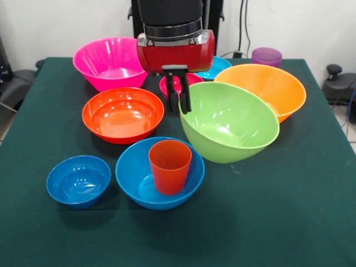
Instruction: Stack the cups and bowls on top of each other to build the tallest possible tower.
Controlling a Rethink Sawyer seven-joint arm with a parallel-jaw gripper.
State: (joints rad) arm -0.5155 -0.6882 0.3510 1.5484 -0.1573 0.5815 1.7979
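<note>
The gripper (179, 100) pinched the lime green bowl (228, 125) by its tilted left rim; the orange-red cup (169, 166) stood in the near sky-blue bowl (160, 173). Lifting looked next.

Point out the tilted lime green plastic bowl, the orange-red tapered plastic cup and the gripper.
Tilted lime green plastic bowl (251, 146), front view, outer wall.
Orange-red tapered plastic cup (169, 172), front view, side wall.
Gripper (178, 101), front view, midway between fingertips.
</note>
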